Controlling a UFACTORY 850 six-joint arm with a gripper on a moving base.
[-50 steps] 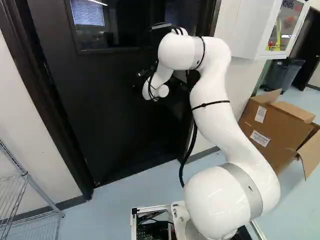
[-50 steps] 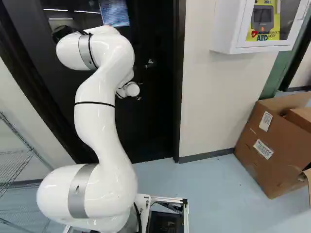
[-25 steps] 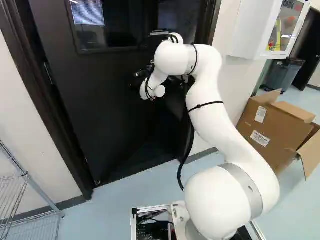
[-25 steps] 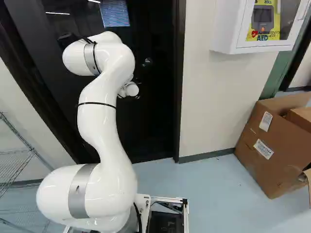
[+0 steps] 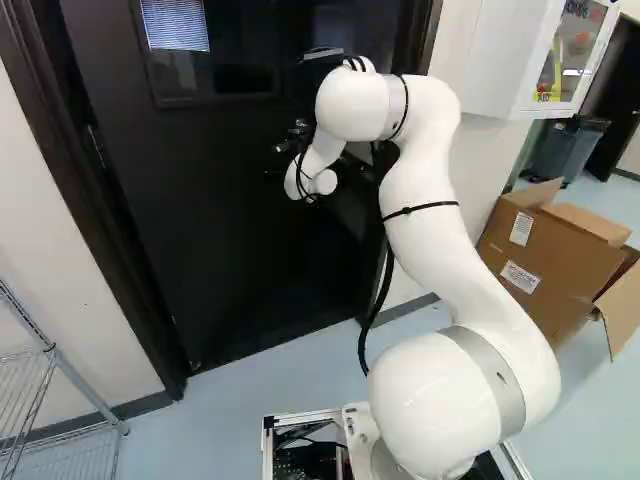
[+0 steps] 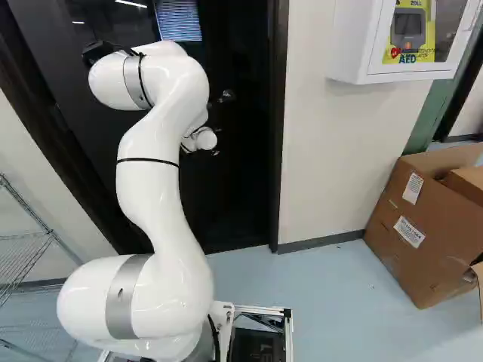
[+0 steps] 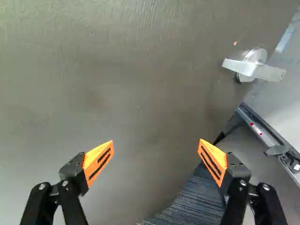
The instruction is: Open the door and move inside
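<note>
The room has a pale blue floor (image 6: 332, 302) and a cream wall (image 6: 339, 143) with a dark grey baseboard (image 6: 321, 241). The door (image 5: 240, 250) stands beyond the arm (image 5: 430, 235), set in a black frame (image 6: 278, 151). Its face is dark and plain, with a window (image 5: 180, 80) in the upper part; slatted blinds show in the glass. In the wrist view the face appears grey-brown, and a silver lever handle (image 7: 255, 68) on a round plate is located near one side edge of the door.

The hand (image 5: 276, 160) is released: its two fingers stand wide apart, facing the door. The handle lies ahead of the hand and outboard of one fingertip, apart from both orange pads (image 7: 98, 161).

The arm and its black cable (image 5: 388, 280) hide part of the door in the left base view. A wire shelf (image 5: 50, 350) stands on the floor at the left of that view, beside the wall. On the opposite side of the door, a white cabinet (image 6: 351, 45) is mounted on the wall; a yellow sign (image 6: 426, 41) shows inside. An open cardboard box (image 6: 423, 234) sits on the floor near the baseboard. A grey bin (image 5: 565, 150) stands behind the box.
</note>
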